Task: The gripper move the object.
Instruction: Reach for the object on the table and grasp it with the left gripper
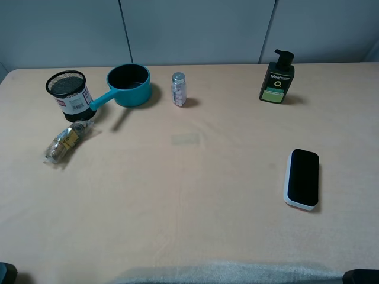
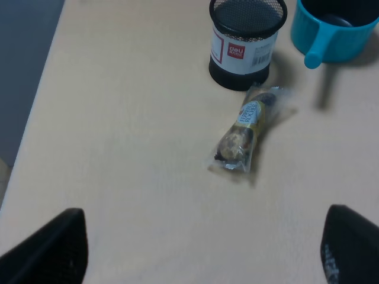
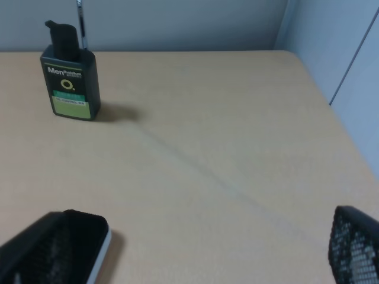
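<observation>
Lying on the table (image 1: 189,213) just beside the mesh pen cup (image 2: 244,47), the wrapped chocolate packet (image 2: 243,136) sat ahead of the left hand (image 2: 204,236), well clear of its wide-spread fingers. The right hand (image 3: 207,236) gaped wide too, empty, near the black eraser (image 1: 302,177).

A pale beige table (image 1: 189,213) fills the view, under soft, even light. Along its far edge runs a grey-blue panelled wall (image 1: 195,29) with thin vertical seams. Past the table's left edge there's a blue-grey wall panel.
</observation>
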